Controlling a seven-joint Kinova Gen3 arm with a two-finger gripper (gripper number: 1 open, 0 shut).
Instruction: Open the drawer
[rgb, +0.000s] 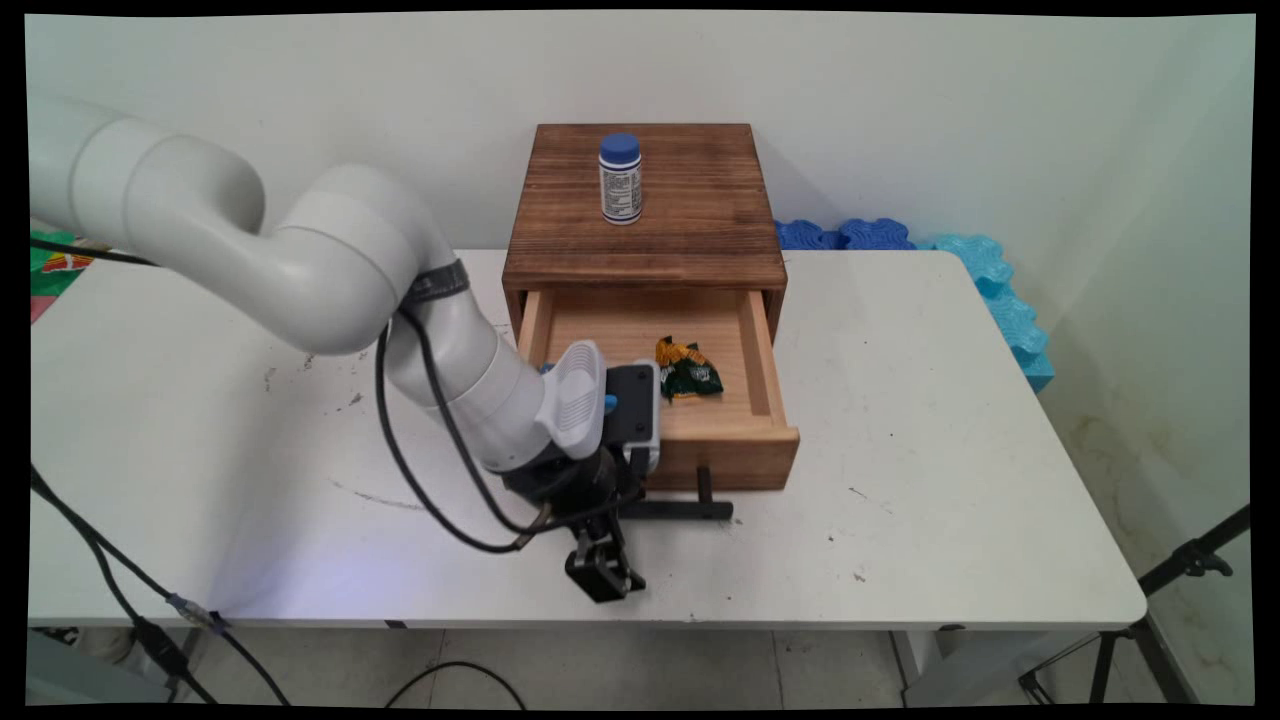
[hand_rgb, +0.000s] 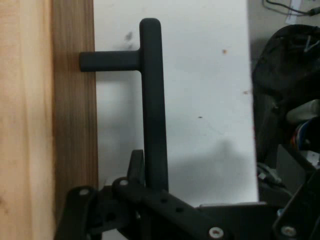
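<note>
A plain white wall (rgb: 900, 110) stood behind the white table (rgb: 950, 480), whose top bore small dark scuffs and specks. Blue foam mats (rgb: 990, 290) leaned between the table's far right edge and the wall. Below the near edge lay a pale tiled floor (rgb: 700, 670) with a black cable across it. A black tripod (rgb: 1180, 580) stood at the lower right. Light fell soft and even.

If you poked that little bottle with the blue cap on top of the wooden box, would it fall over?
Probably, if poked high up. The bottle stands upright and is taller than it is wide, so it looks tippy. It is round, so once down it would likely roll across the flat top of the wooden box. It looks like plastic, so it is probably light and unlikely to break.
</note>
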